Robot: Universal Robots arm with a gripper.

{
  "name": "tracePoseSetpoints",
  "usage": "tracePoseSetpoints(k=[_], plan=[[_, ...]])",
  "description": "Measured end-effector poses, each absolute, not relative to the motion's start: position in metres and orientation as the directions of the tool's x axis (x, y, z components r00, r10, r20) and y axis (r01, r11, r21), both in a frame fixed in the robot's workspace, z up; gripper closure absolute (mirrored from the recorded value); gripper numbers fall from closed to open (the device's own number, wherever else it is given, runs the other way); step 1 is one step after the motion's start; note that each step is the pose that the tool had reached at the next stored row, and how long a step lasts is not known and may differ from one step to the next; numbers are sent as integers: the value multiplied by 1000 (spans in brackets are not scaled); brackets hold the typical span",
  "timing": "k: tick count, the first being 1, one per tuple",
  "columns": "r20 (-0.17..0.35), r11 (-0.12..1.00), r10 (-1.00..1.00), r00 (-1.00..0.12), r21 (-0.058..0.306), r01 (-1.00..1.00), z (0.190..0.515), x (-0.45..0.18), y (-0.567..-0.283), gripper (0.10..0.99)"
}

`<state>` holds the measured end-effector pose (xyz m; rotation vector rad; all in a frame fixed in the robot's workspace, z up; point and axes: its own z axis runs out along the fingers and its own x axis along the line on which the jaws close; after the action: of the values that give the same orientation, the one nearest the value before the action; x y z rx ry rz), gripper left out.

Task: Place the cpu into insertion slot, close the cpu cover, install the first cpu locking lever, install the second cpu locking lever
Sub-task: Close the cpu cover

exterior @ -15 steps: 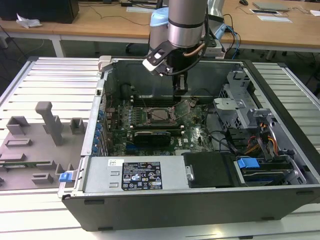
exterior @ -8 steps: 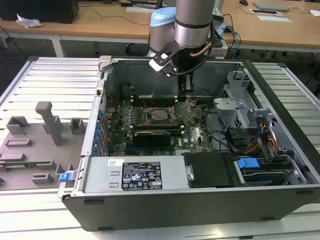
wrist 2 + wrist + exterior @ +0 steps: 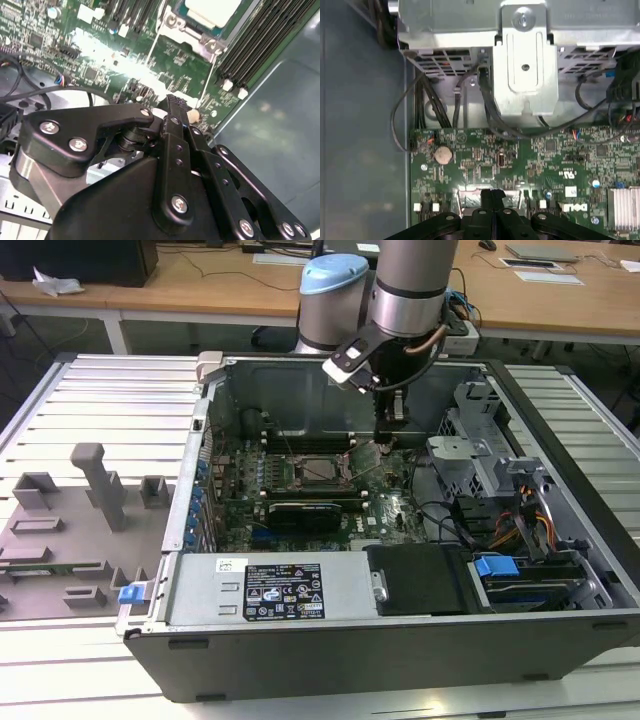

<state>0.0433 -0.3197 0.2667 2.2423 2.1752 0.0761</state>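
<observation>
Over the green, component-studded motherboard [image 3: 175, 55]: black bolted-metal pincer [image 3: 172, 101], slim fingertips pressed together. Nearby, flat square cpu [image 3: 212, 10], pale matte metal top, seated in its socket.

The cpu [image 3: 322, 469] lies on the motherboard [image 3: 395, 508] inside the computer case [image 3: 400, 650].

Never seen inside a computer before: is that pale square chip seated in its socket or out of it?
In: the cpu lies flat inside the socket's metal frame on the green board.
</observation>
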Motion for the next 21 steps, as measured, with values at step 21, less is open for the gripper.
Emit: tracePoseSetpoints(k=[21], plan=[[23,-31,999,30,44,999,242,61,-320,980]])
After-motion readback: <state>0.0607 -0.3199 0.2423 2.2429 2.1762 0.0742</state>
